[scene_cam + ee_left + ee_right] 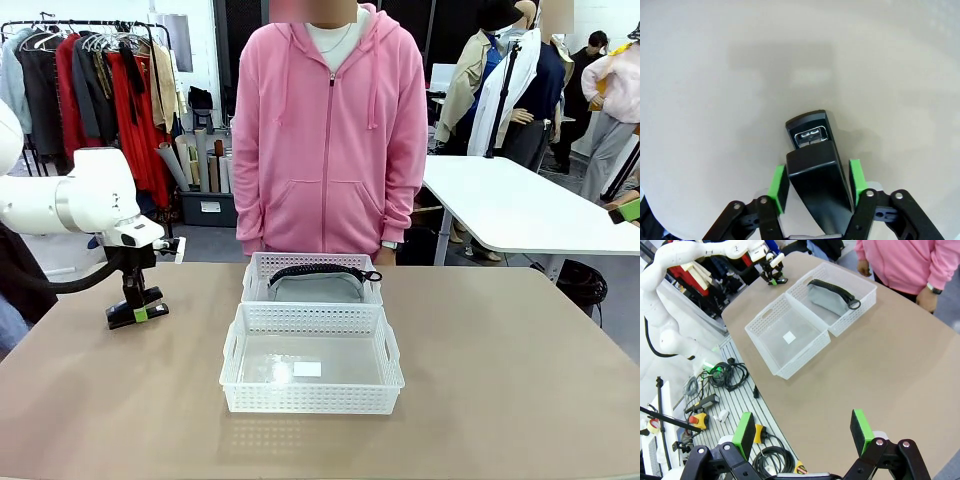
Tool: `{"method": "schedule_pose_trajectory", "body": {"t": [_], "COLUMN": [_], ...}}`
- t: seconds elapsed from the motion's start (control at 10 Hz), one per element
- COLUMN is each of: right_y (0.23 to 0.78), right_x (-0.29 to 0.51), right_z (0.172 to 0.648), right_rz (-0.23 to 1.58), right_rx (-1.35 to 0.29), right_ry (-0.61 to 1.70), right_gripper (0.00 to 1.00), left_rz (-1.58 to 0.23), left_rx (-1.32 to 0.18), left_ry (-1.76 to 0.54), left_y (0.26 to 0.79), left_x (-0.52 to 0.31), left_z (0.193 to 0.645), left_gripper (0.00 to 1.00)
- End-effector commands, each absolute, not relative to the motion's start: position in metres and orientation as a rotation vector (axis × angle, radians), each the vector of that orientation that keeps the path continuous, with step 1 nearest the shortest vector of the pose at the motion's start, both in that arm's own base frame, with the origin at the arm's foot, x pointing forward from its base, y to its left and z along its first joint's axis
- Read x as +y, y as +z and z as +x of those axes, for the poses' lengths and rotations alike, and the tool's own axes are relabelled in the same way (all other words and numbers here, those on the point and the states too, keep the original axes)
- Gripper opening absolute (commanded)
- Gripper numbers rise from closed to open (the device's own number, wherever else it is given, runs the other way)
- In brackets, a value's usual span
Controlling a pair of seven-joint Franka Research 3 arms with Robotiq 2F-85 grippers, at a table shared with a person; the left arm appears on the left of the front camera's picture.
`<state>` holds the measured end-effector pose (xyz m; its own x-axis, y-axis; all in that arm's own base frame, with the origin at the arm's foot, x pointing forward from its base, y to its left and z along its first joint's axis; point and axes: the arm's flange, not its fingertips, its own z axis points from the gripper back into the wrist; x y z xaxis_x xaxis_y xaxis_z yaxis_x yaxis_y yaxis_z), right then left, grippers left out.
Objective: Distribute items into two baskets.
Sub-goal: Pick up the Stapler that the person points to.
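Note:
My left gripper (135,308) stands at the table's left side, closing on the small black stapler (812,145). The green pads (777,186) stand on either side of it, not yet pressing, and it rests at or just above the tabletop. Two white lattice baskets stand end to end in the middle. The far basket (262,270) holds the grey pouch (315,288) with its black strap on top. In the near basket (312,398) there is just a small white label. My right gripper (802,432) hangs open high over the table's edge, nothing between its fingers.
A person in a pink hoodie (330,130) stands at the far side right behind the baskets. Bare tabletop (520,380) lies right of the baskets. Cables and tools (725,375) lie on a rack below the table's edge.

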<state>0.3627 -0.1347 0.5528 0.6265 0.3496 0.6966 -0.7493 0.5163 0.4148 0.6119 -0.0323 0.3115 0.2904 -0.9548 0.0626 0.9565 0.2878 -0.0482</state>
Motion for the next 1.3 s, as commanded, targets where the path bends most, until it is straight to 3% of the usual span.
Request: {"method": "schedule_pose_trajectory", "body": {"t": [0.0, 0.1, 0.9, 1.2], "right_y": [0.552, 0.552, 0.552, 0.552], "right_x": [-0.133, -0.133, -0.133, -0.133], "right_z": [0.363, 0.363, 0.363, 0.363], "right_rz": [0.787, 0.787, 0.787, 0.787], "right_rx": [-0.623, -0.623, -0.623, -0.623], "right_ry": [0.721, 0.721, 0.721, 0.721], "right_gripper": [1.0, 1.0, 1.0, 1.0], "left_rz": [-0.077, -0.08, -0.089, -0.057], "left_rx": [0.0, -0.001, -0.004, 0.038], "left_ry": [-1.303, -1.305, -1.281, -1.213], "left_y": [0.313, 0.313, 0.313, 0.384], "left_x": [-0.03, -0.03, -0.033, -0.035], "left_z": [0.611, 0.611, 0.611, 0.576], "left_gripper": [0.05, 0.0, 0.0, 0.0]}}
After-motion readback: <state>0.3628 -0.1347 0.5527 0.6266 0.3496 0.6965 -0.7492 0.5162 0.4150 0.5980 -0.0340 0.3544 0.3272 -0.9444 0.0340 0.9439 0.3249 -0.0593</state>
